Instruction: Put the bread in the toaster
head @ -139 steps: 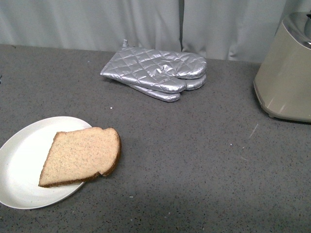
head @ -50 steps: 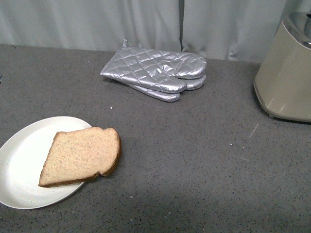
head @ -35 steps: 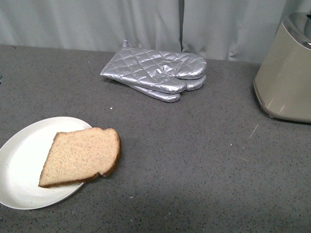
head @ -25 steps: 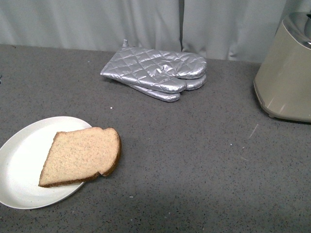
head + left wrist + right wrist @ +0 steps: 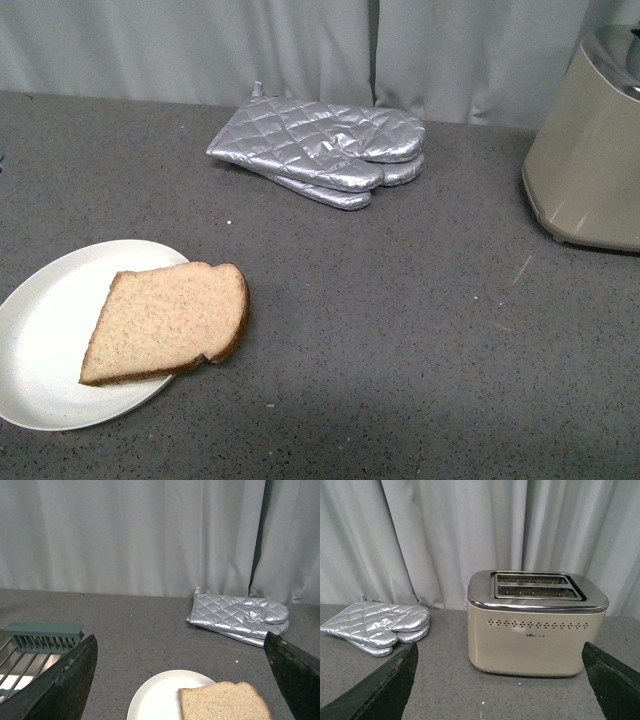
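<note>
The bread (image 5: 165,322) is a light-brown slice with a darker crust, lying flat on a round white plate (image 5: 40,340) at the front left, its rounded end over the plate's edge. The left wrist view shows it too (image 5: 225,702), below my open left gripper (image 5: 182,680), whose dark fingertips (image 5: 65,685) stand wide to either side. The beige toaster (image 5: 590,150) with a shiny slotted top stands at the far right. In the right wrist view the toaster (image 5: 535,630) faces my open, empty right gripper (image 5: 500,685). Neither arm shows in the front view.
Quilted silver oven mitts (image 5: 320,150) lie stacked at the back middle, in front of a grey curtain. A green and metal rack (image 5: 42,637) sits left of the plate in the left wrist view. The countertop is dark grey speckled stone.
</note>
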You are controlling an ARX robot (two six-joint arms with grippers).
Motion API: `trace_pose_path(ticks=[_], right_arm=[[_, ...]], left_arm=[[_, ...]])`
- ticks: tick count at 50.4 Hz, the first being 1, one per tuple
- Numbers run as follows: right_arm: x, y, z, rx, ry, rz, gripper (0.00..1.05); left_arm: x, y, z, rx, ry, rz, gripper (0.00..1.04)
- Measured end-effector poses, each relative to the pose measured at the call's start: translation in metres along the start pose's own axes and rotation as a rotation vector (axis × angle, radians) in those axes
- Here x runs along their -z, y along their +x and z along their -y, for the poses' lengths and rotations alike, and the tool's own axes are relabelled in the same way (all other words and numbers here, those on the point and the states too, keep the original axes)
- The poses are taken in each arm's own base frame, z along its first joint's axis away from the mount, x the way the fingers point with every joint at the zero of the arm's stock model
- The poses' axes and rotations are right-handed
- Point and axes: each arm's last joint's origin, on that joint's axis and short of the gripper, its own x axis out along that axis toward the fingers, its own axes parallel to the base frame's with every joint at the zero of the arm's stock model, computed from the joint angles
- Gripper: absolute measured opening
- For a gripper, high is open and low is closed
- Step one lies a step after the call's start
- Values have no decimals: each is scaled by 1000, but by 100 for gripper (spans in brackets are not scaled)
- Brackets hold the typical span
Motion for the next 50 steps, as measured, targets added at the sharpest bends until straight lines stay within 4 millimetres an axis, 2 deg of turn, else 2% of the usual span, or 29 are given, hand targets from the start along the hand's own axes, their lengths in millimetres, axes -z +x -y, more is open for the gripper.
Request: trace_pose_path(ticks=[6, 9, 11, 13, 17, 20, 24, 30, 36, 41, 50], right_arm=[[0, 0, 0, 0, 0, 0, 95], [0, 0, 0, 1, 0, 0, 95], [0, 0, 0, 1, 0, 0, 95], [0, 0, 0, -3, 0, 0, 95], [0, 0, 0, 1, 0, 0, 95], [0, 0, 0, 1, 0, 0, 95], [0, 0, 0, 1, 0, 0, 95], [0, 0, 0, 0, 0, 0, 95], [0, 0, 0, 0, 0, 0, 95], [0, 0, 0, 1, 0, 0, 95], [0, 0, 0, 1, 0, 0, 95]], left_arm=[[0, 0, 0, 2, 0, -1, 98], [1, 0, 0, 120, -116, -116, 98], [2, 2, -1, 186, -244, -233, 98], [4, 5, -3, 240, -443, -360, 98], [6, 14, -8, 256, -775, -476, 98], [2, 22, -13, 253, -926, -501, 98], [-7, 38, -20, 267, -1022, -487, 98], [-17, 70, -38, 287, -1048, -444, 98], [-8, 110, -61, 270, -1042, -470, 98], [19, 144, -84, 213, -1045, -555, 98], [65, 182, -117, 128, -1013, -664, 98]])
